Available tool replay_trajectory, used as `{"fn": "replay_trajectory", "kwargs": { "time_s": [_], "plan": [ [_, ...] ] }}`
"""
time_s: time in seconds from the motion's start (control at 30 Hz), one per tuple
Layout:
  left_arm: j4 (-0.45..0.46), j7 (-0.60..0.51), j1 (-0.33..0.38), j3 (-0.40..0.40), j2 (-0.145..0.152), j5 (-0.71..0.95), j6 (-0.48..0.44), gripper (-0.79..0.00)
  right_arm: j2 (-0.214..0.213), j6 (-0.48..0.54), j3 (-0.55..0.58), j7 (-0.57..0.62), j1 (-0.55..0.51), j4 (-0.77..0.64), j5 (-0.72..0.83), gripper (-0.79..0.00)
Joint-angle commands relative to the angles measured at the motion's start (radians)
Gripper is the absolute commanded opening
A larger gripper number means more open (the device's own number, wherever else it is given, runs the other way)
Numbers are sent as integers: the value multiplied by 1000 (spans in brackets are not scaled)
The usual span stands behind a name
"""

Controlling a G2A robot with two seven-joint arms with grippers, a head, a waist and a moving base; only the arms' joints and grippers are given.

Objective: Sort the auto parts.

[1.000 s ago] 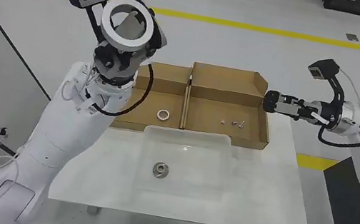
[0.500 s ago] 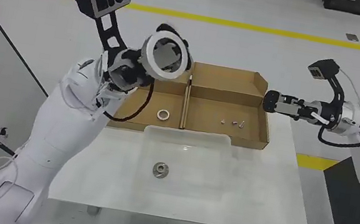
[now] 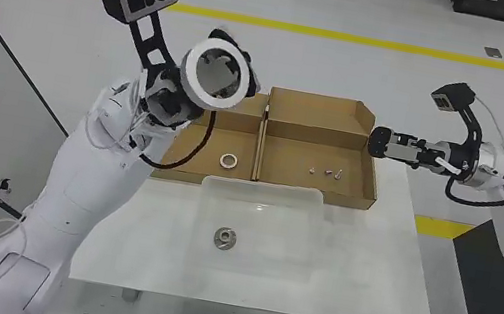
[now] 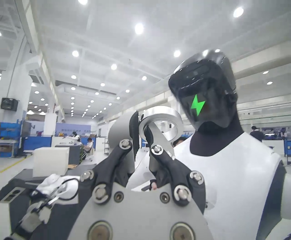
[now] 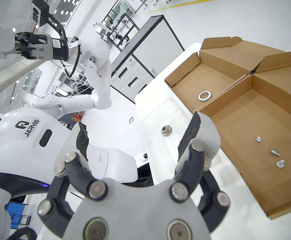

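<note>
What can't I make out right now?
Left wrist view: the left gripper hides the near rim of the large silver metal ring.
Top view: that ring covers a far corner of the left brown cardboard box.
Top view: the three small silver fasteners are too small to identify.
Right wrist view: the right gripper hides part of the shallow white tray.

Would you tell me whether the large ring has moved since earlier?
Yes: the large ring, in the left tool, shifted a little, and in the top view overlaps the cardboard box's far left corner.

Overhead cam down — L wrist up
</note>
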State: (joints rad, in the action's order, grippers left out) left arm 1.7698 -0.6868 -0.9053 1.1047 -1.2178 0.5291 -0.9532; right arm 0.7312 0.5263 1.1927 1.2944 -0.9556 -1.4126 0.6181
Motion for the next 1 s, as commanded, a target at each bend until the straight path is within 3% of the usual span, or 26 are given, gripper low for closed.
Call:
{"fn": "replay_trajectory", "kwargs": {
  "time_s": [0.0,0.97],
  "plan": [
    [8,-9,-1,11,1,-66,13,-785,0,0,0,0,0,0,0,0],
    [71,62,-51,29,-2,13,61,-785,0,0,0,0,0,0,0,0]
  ]
}}
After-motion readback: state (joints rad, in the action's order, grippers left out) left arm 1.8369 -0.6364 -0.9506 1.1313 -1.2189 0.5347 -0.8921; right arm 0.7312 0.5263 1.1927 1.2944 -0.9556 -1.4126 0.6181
